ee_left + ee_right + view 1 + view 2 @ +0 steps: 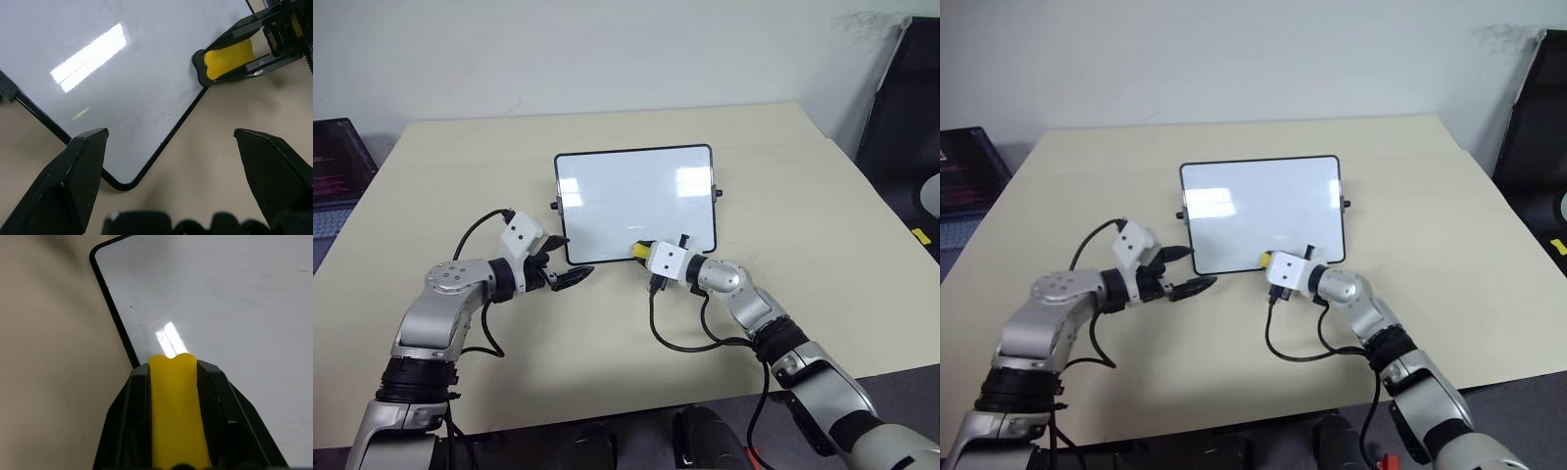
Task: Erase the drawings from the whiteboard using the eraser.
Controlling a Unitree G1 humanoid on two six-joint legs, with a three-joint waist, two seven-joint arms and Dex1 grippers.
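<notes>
Right gripper (639, 252) clenches the eraser (177, 406) at the whiteboard's (636, 196) 6 o'clock edge — left gripper (570, 262) gapes at 7 o'clock.

Bright, even overhead light here, soft and diffuse. Two white glare patches sit on the glossy whiteboard (636, 201), toward its ten and two o'clock corners. The left wrist view catches one as a long bright streak. Only faint shadows pool on the worktop (607, 323) under the arms. The eraser (177, 416) looms soft-edged up close.
</notes>
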